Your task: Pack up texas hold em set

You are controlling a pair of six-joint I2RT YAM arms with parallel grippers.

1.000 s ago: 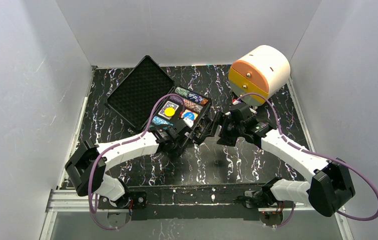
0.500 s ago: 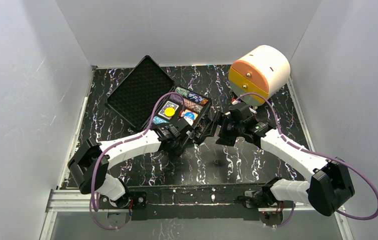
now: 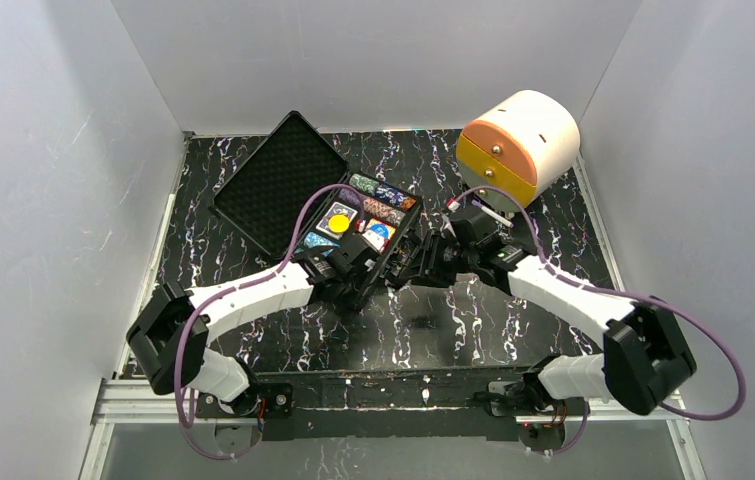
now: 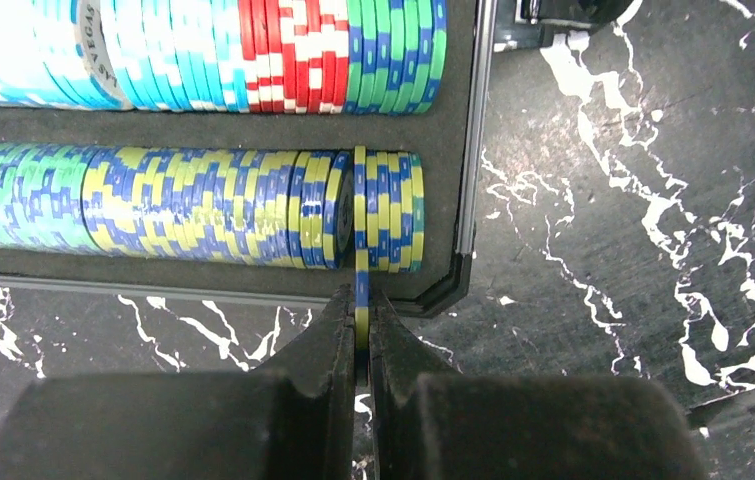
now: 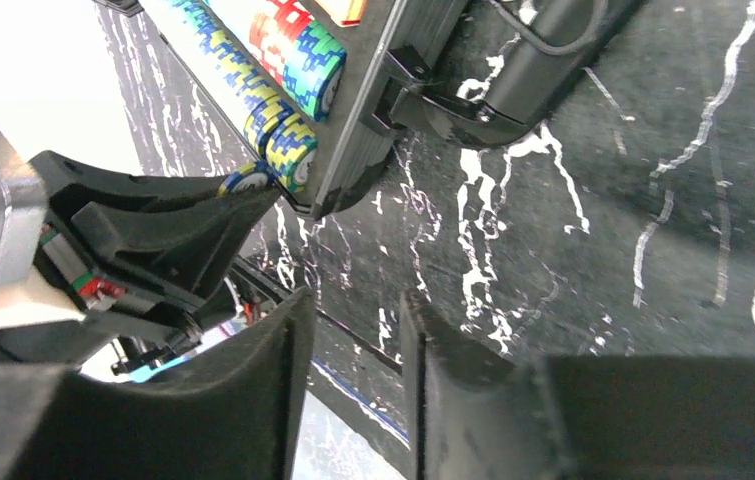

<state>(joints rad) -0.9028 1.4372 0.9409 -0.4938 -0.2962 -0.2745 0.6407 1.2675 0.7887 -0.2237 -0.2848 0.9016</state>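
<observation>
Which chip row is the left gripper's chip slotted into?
The yellow-and-blue row nearest the left gripper; the chip sits edge-on in its gap. The other row is light blue, red and green.

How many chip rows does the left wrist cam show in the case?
2. Far row: light blue, red and green chips, along the top edge. Near row: green and yellow-blue chips, just below, where the left gripper pinches one chip edge-on. Other rows may lie out of frame.
</observation>
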